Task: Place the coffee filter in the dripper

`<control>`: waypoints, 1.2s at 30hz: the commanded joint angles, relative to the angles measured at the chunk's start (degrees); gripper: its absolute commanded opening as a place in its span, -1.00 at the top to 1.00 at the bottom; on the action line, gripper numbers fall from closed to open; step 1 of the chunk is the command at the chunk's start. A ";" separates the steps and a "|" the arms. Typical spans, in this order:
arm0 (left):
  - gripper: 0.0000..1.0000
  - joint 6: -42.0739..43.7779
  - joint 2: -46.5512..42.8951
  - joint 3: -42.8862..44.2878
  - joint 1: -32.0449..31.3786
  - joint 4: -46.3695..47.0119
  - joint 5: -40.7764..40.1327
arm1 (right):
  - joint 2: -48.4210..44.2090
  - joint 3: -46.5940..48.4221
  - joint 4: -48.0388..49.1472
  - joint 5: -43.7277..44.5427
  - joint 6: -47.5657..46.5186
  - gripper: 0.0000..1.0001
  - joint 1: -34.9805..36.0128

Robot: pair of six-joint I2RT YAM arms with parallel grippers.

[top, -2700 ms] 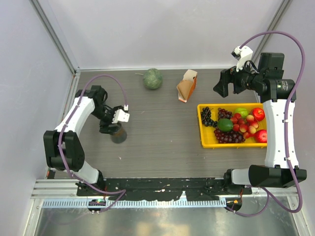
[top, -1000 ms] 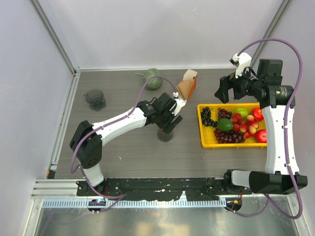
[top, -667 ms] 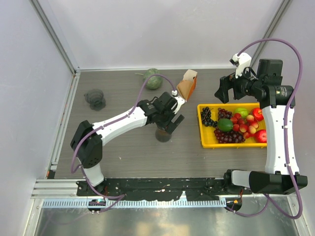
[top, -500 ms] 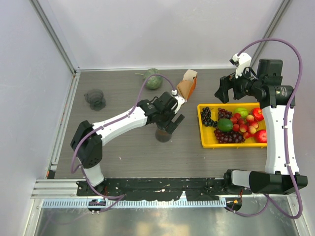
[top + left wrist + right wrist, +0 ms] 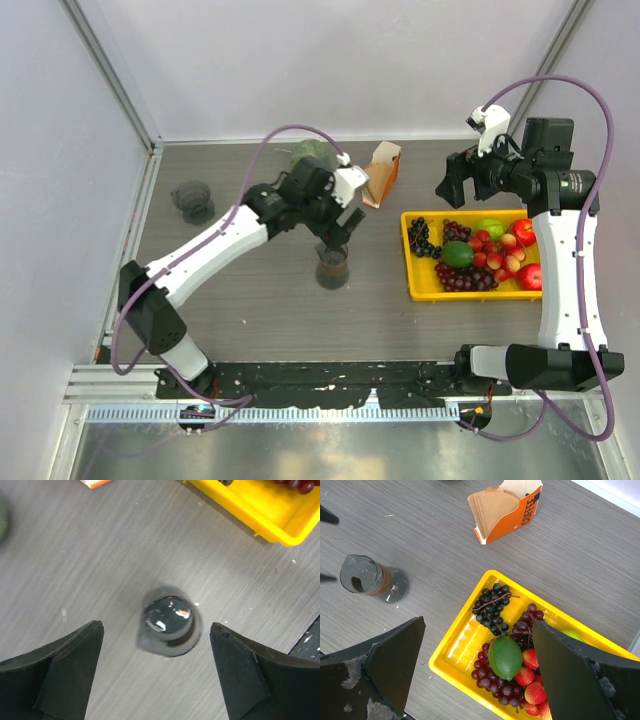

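Observation:
The dripper (image 5: 191, 201) is a dark-grey cone standing alone at the table's left. No single coffee filter shows apart from the brown stack in the white-orange pack (image 5: 380, 172), also in the right wrist view (image 5: 507, 507). A clear glass jug with a brownish bottom (image 5: 332, 268) stands mid-table. My left gripper (image 5: 338, 232) hovers above it, open and empty. In the left wrist view the jug (image 5: 169, 621) lies below and between the spread fingers (image 5: 55, 675). My right gripper (image 5: 455, 175) is open and empty, raised over the tray's back left corner.
A yellow tray (image 5: 412, 285) of grapes, strawberries, apples and a lime sits at the right, also in the right wrist view (image 5: 455, 652). A green round fruit (image 5: 305, 150) lies at the back, half hidden by my left arm. The jug shows in the right wrist view (image 5: 370, 577).
My left gripper has let go of the jug and risen up and back from it. The jug stays standing mid-table. The right arm has barely moved.

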 commanded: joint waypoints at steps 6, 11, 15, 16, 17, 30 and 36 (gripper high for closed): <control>-0.12 13.74 3.29 5.80 13.73 -5.36 10.44 | 0.29 2.07 1.83 -2.34 1.61 -0.91 0.17; 0.03 16.21 6.98 5.37 13.73 -6.07 13.42 | 0.47 2.86 1.92 -1.56 1.78 -0.91 0.17; 0.05 15.60 8.83 4.23 13.74 -5.54 15.45 | 0.03 2.51 1.57 -1.38 1.87 -0.91 0.17; 0.06 15.34 9.27 3.96 13.65 -5.54 15.89 | 0.12 2.43 1.57 -1.29 1.96 -0.91 0.17; 0.07 15.16 9.54 3.70 13.65 -5.63 16.59 | 0.03 2.43 1.39 -1.12 1.96 -0.91 0.17; 0.15 13.23 6.21 -4.21 9.52 -6.33 19.31 | -0.24 2.34 1.22 -0.85 1.52 -0.91 0.17; -0.02 11.21 3.22 -3.34 11.35 -8.52 17.91 | -0.32 2.25 1.39 -1.02 1.43 -0.91 0.17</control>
